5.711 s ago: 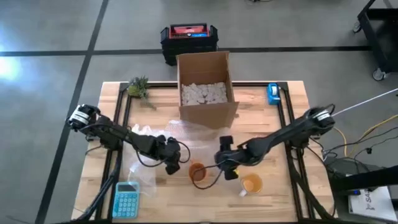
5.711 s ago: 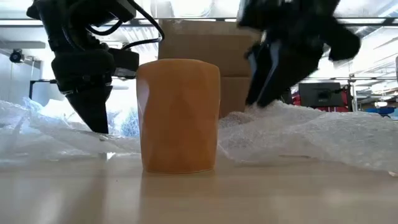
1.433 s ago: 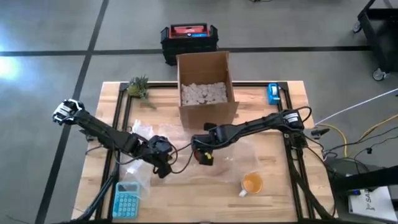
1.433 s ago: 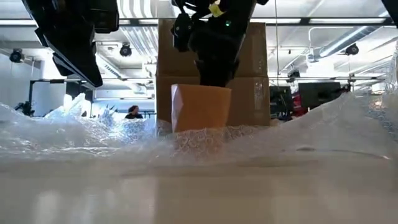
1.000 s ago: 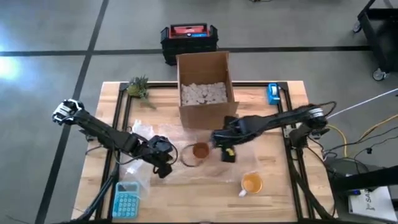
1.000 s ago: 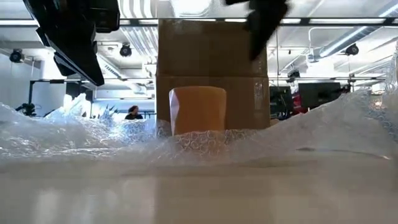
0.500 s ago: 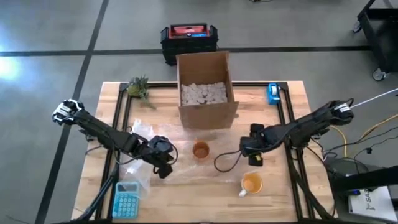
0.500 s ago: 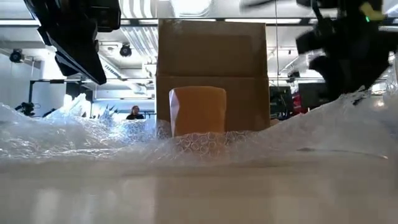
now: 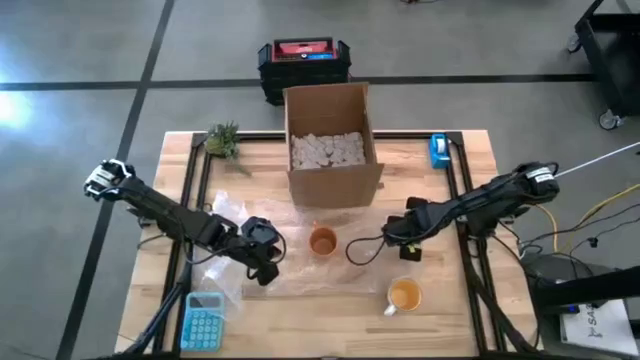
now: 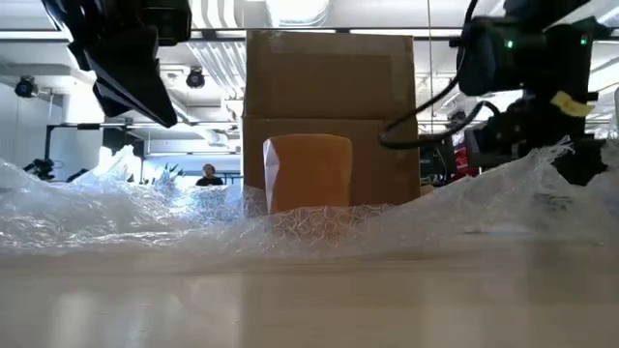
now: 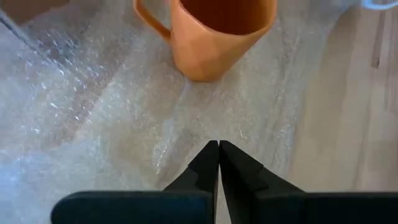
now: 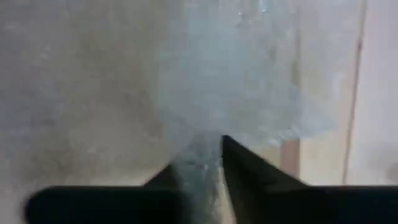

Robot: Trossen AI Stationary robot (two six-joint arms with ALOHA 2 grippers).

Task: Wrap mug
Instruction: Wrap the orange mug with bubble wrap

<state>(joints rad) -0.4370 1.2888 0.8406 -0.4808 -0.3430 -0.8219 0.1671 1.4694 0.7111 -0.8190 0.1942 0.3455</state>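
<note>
Upright on bubble wrap (image 9: 340,265), the mug (image 9: 322,242) stands mouth-up; the right claw pinches the wrap.

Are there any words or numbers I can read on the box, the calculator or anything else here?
None can be read.
Box: no print shows in the high or low view.
Calculator: keys show, but their marks are too small to read.
Red and black case on the floor: a label too blurred to read.
Blue thing at the table's edge: too small to read.
Mugs: plain.
</note>
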